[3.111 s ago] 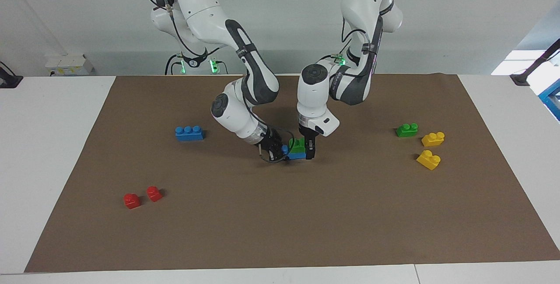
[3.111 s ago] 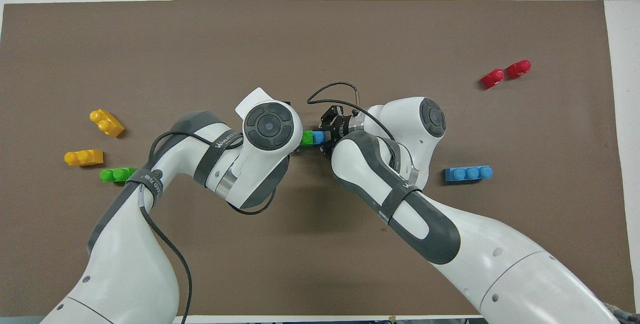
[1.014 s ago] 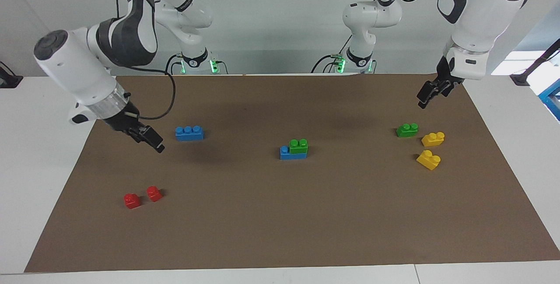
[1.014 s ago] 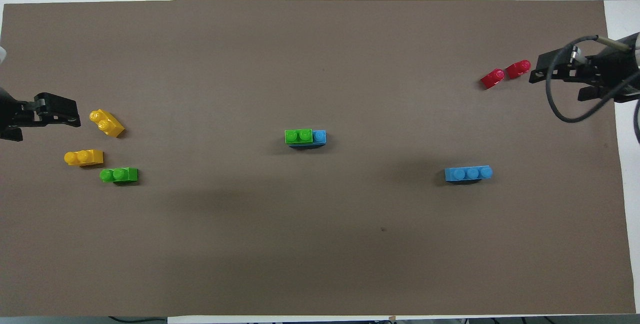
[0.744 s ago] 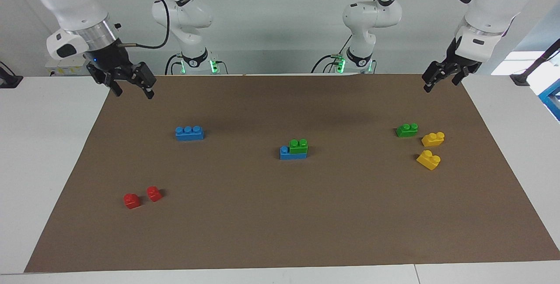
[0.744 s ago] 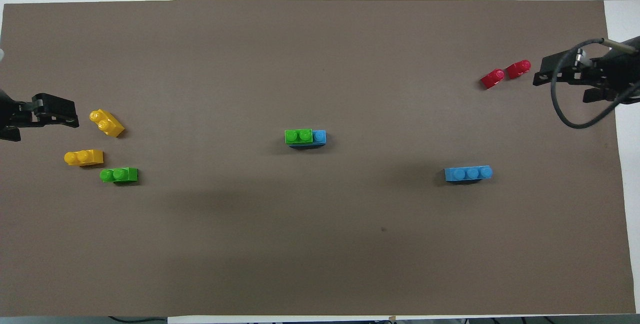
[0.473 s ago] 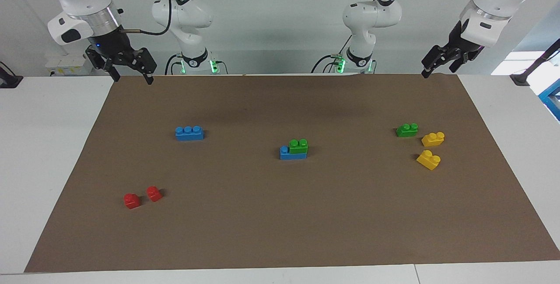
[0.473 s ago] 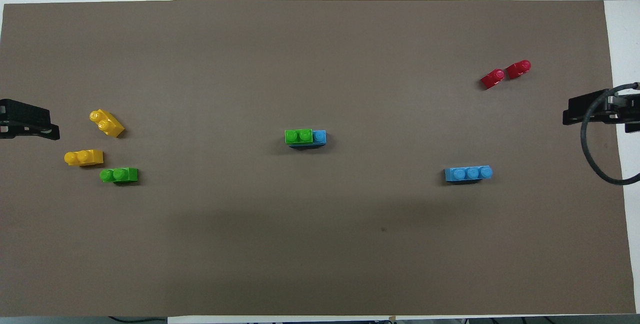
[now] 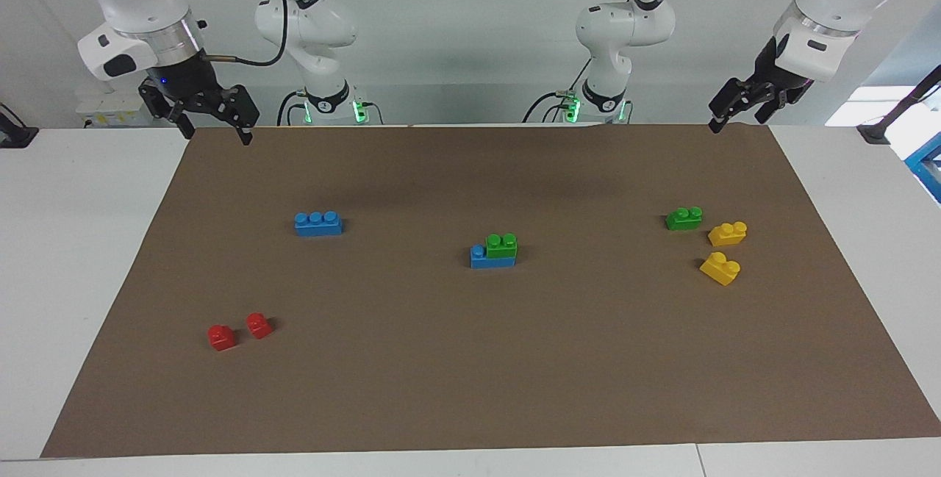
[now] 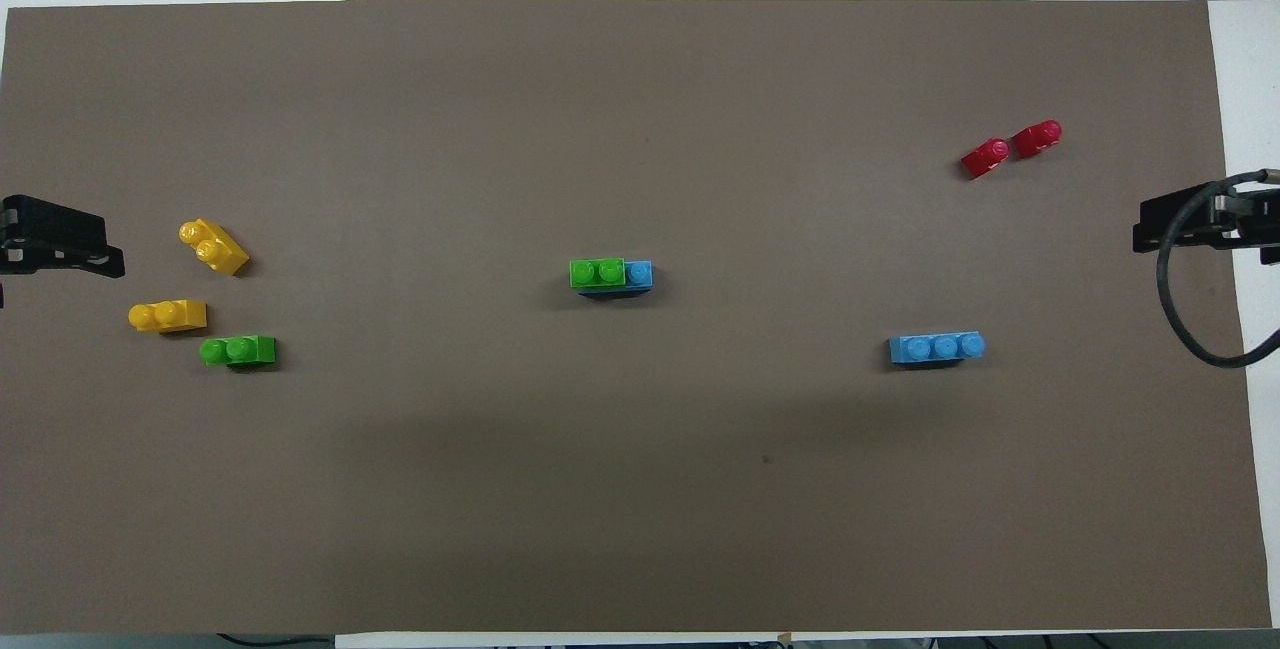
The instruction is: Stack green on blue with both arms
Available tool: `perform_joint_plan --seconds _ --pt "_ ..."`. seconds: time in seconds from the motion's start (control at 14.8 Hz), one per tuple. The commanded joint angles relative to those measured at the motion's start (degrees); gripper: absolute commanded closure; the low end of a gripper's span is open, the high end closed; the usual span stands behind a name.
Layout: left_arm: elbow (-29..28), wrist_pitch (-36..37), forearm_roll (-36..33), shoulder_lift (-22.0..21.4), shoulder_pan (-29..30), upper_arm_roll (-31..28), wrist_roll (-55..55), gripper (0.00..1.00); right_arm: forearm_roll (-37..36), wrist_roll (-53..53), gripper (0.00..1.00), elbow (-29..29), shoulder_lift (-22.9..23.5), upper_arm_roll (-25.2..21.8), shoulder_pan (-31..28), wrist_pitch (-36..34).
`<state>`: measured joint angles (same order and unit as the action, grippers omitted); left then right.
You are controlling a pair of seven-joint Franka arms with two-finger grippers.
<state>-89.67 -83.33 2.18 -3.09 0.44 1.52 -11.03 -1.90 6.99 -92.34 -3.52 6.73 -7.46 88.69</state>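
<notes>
A green brick (image 9: 502, 245) sits on one end of a blue brick (image 9: 491, 259) in the middle of the brown mat, and one blue stud stays uncovered (image 10: 639, 274). Nothing touches this stack. A second green brick (image 9: 684, 218) lies loose toward the left arm's end. A second blue brick (image 9: 317, 223) lies toward the right arm's end. My right gripper (image 9: 217, 131) hangs open and empty, raised over the middle of the mat's edge at the right arm's end. My left gripper (image 9: 735, 121) hangs open and empty over the middle of the mat's edge at the left arm's end.
Two yellow bricks (image 9: 728, 233) (image 9: 720, 268) lie beside the loose green brick. Two small red bricks (image 9: 222, 336) (image 9: 259, 325) lie farther from the robots at the right arm's end. The brown mat (image 9: 470, 389) covers most of the white table.
Both grippers let go of the stacked bricks, rose and drew back to their own ends of the table. Over the last half second they barely moved. The bricks stayed put.
</notes>
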Motion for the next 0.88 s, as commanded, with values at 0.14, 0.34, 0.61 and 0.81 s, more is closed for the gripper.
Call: perform_joint_plan --seconds 0.14,0.34,0.61,0.81 --pt "-0.42 -0.96 1.25 -0.08 0.97 0.5 0.84 0.0 -0.48 -1.19 0.0 -0.38 -0.26 0.13 -0.27 -0.62" --pt "-0.59 -0.96 0.03 -0.17 0.53 0.41 1.45 0.0 -0.39 -2.51 0.0 -0.47 -0.43 0.04 -0.18 -0.71" --pt "-1.03 -1.49 -1.12 -0.25 0.88 0.59 5.23 0.0 -0.39 -5.06 0.0 -0.56 -0.43 0.13 -0.1 -0.71" --pt "-1.12 -1.4 -1.12 -0.52 0.71 0.67 5.67 0.0 -0.3 -5.67 0.0 -0.65 -0.52 0.13 -0.1 -0.71"
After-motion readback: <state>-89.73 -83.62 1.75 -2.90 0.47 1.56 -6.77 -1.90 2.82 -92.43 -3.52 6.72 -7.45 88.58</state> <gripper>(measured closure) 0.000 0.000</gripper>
